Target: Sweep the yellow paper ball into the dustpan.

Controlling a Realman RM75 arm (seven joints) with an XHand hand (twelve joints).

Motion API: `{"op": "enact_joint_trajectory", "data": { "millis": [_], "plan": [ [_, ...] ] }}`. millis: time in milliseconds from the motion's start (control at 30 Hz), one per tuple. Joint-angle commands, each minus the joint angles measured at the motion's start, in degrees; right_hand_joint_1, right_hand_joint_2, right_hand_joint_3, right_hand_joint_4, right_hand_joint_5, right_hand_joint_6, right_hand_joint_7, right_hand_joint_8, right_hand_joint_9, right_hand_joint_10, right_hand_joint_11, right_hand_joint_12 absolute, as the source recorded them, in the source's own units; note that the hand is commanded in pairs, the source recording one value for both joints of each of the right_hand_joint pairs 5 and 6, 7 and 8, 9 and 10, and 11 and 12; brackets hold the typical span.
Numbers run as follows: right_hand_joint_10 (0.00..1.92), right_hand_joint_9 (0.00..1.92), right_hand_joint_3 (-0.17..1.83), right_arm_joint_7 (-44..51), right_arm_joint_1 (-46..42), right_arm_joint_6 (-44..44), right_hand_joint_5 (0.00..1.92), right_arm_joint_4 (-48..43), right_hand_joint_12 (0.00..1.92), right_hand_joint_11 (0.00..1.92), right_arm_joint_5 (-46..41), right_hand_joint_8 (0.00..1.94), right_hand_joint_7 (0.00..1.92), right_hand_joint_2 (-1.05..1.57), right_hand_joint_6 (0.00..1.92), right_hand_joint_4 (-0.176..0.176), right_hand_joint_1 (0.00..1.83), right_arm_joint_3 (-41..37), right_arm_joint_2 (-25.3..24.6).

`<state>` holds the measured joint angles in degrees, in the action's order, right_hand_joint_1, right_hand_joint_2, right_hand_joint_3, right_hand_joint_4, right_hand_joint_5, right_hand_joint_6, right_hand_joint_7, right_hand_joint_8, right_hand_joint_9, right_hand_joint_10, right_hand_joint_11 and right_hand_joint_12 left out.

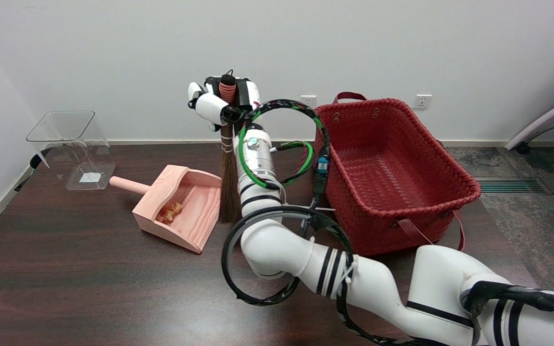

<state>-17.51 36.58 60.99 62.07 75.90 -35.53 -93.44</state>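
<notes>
The yellow paper ball [170, 211] lies crumpled inside the pink wooden dustpan [195, 229], near its back wall. The dustpan rests on the dark table with its round handle pointing left. My right hand [223, 102] grips the top of a small broom [229, 192] by its red-wrapped handle. The broom hangs upright, and its dark brown bristles reach down to the table just at the dustpan's right edge. My forearm hides part of the broom's right side.
A red woven basket [402, 211] with dark red handles stands to the right, close behind my arm. A clear plastic container [72, 149] sits at the back left. The dark table [65, 288] ends at the left edge; a wall is behind.
</notes>
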Motion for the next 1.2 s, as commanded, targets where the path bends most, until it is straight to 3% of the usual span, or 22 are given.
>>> {"op": "enact_joint_trajectory", "data": {
  "millis": [33,333,667,1200],
  "plan": [
    [1.92,1.92,0.6,8.8,-2.1,-0.8,1.92,8.4,1.92,1.92,-0.1,1.92,1.92,1.27,1.92,0.0,1.29,-0.2,5.1],
    [1.92,1.92,0.59,5.6,-2.2,-6.9,1.92,8.6,1.92,1.92,-5.0,1.92,1.92,1.27,1.92,0.0,1.3,-0.2,5.6],
    [1.92,1.92,0.63,-6.1,-1.3,-19.6,1.92,5.2,1.92,1.92,-11.8,1.92,1.92,1.15,1.92,0.0,1.35,-1.9,5.9],
    [1.92,1.92,0.71,-13.3,-0.3,-20.3,1.92,-1.3,1.92,1.92,-14.8,1.92,1.92,1.04,1.92,0.0,1.38,-0.2,1.8]
  ]
}}
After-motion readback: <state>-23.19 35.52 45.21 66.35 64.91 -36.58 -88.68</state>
